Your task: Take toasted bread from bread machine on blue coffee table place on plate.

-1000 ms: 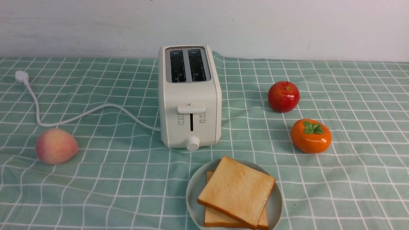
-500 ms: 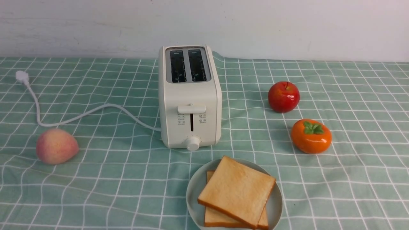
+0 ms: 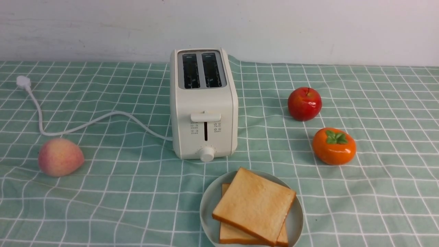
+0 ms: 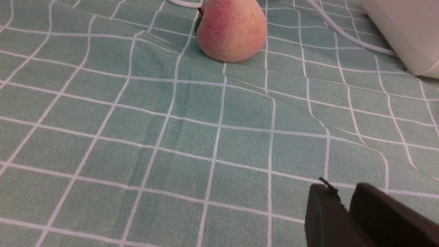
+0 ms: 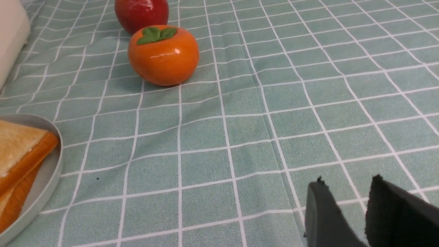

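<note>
Two slices of toasted bread lie stacked on the plate (image 3: 208,206) near the front of the blue coffee table (image 3: 120,192). The upper slice (image 3: 253,204) sits askew over the lower slice (image 3: 229,235). Behind the plate stands the bread machine (image 3: 204,103), both slots empty, lever up. Neither arm shows in the front view. My left gripper (image 4: 343,188) hovers over bare cloth, its jaws a narrow gap apart and empty. My right gripper (image 5: 348,183) is open and empty over cloth, to the right of the plate (image 5: 51,171) and the toast (image 5: 17,144).
A peach (image 3: 60,157) lies at the left, ahead of the left gripper. A red apple (image 3: 304,103) and an orange persimmon (image 3: 333,145) sit right of the toaster. The white cord (image 3: 85,123) runs left to a plug (image 3: 23,82). A white wall closes the back.
</note>
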Controlling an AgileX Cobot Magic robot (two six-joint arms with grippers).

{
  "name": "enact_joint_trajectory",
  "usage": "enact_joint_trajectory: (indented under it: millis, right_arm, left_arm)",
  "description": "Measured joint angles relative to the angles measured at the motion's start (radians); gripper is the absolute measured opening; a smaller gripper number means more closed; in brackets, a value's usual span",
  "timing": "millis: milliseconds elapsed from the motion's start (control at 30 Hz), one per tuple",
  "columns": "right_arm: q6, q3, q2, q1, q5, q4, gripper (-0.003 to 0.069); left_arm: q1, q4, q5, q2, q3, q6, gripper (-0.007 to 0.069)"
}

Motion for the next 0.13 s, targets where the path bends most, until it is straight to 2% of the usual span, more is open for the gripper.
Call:
enact_joint_trajectory:
  millis: [133]
  right_arm:
    - [0.001,0.0,0.0,0.0,0.0,-0.001,0.021]
  left_arm:
    - [0.0,0.0,-0.001,0.0,0.0,0.0,0.0114]
